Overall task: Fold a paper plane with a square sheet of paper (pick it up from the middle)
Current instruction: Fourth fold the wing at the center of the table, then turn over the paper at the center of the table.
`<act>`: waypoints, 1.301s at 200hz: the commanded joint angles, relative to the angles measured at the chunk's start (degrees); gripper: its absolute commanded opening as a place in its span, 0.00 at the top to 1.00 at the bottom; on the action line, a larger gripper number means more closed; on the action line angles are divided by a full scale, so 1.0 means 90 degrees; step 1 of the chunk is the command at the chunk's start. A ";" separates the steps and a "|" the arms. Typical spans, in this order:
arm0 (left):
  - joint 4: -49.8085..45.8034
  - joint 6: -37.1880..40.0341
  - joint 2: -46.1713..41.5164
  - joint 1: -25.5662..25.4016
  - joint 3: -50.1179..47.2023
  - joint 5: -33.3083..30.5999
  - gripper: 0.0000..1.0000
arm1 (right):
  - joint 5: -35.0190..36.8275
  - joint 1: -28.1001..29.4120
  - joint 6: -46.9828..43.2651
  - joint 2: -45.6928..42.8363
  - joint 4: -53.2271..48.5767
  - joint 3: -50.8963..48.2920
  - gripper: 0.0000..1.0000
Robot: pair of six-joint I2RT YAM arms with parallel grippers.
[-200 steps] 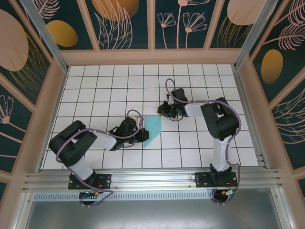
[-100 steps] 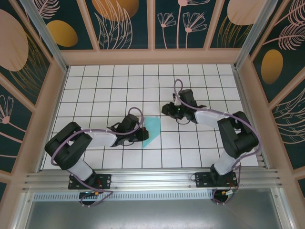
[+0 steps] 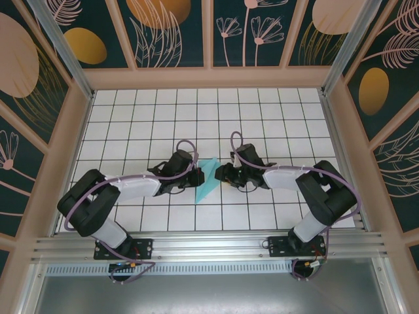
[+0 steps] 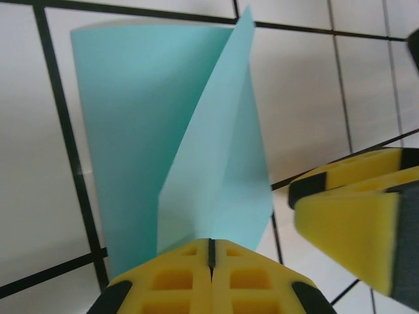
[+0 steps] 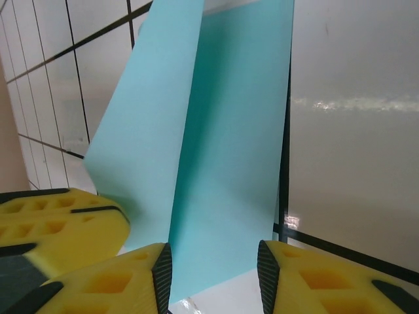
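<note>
The square sheet of paper [image 3: 208, 180] is turquoise-blue, folded narrow, and lies on the white tiles between both grippers. My left gripper [image 3: 194, 176] is at its left edge. In the left wrist view the left gripper [image 4: 211, 247] is shut on the near edge of the sheet [image 4: 137, 111], and a triangular flap [image 4: 222, 157] stands up from the crease. My right gripper [image 3: 222, 175] is at the sheet's right edge. In the right wrist view the right gripper [image 5: 213, 265] is open, with the sheet's [image 5: 229, 163] near end between its fingers.
White tiled floor [image 3: 275, 118] with black grid lines, walled by a wooden frame [image 3: 208, 77] on three sides. Each wrist view catches the other gripper's yellow finger: the right one [image 4: 350, 219], the left one [image 5: 59, 219]. An aluminium rail [image 3: 209, 243] runs along the near edge.
The right gripper has come toward the near side from the far tiles to the sheet's right edge. The left gripper has shifted right and up, and the sheet's left part has risen.
</note>
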 commanded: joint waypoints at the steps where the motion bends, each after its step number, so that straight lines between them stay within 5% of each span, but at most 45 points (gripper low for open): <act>1: -0.0367 0.0199 0.0168 0.0007 0.0116 -0.0232 1.00 | 0.0090 0.0088 0.0249 -0.0009 0.0308 -0.0061 0.57; 87: -0.0199 0.0264 0.0468 0.0005 -0.0057 -0.0025 1.00 | 0.0327 0.0181 0.0399 0.0059 0.0147 -0.0178 0.57; 134: -0.0097 0.0215 0.0446 0.0008 -0.0120 0.0083 1.00 | -0.0229 0.0232 0.0533 0.0203 0.0895 -0.0295 0.60; 260: -0.0001 0.0213 0.0276 0.0004 -0.0125 0.0265 1.00 | 0.0298 0.0300 0.0625 -0.0039 0.0428 -0.0490 0.59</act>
